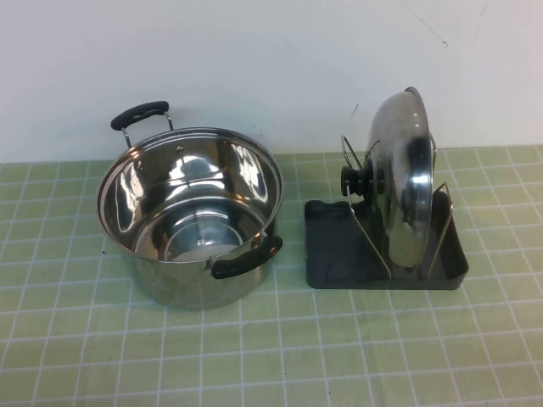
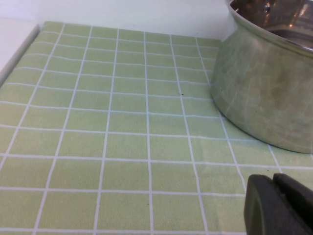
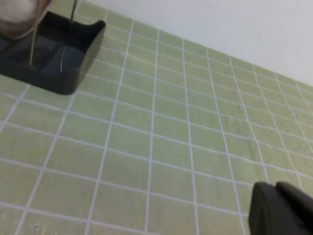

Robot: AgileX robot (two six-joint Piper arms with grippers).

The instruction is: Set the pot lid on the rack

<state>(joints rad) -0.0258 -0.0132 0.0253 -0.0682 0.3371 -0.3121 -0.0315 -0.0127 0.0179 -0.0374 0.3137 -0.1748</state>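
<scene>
The pot lid (image 1: 405,174) stands on edge in the rack (image 1: 339,254), leaning between the wire loops with its black knob (image 1: 352,181) facing the pot. A corner of the rack's dark tray (image 3: 63,68) and a bit of the lid's rim (image 3: 17,17) also appear in the right wrist view. Neither arm shows in the high view. My left gripper (image 2: 274,188) hangs low over the green mat, near the pot's side, fingers pressed together and holding nothing. My right gripper (image 3: 276,188) is likewise shut and empty over the mat, away from the rack.
The deep steel pot (image 1: 191,212) with two black handles stands uncovered left of the rack, and its wall (image 2: 264,93) fills a corner of the left wrist view. A green tiled mat (image 1: 271,348) covers the table; a white wall rises behind.
</scene>
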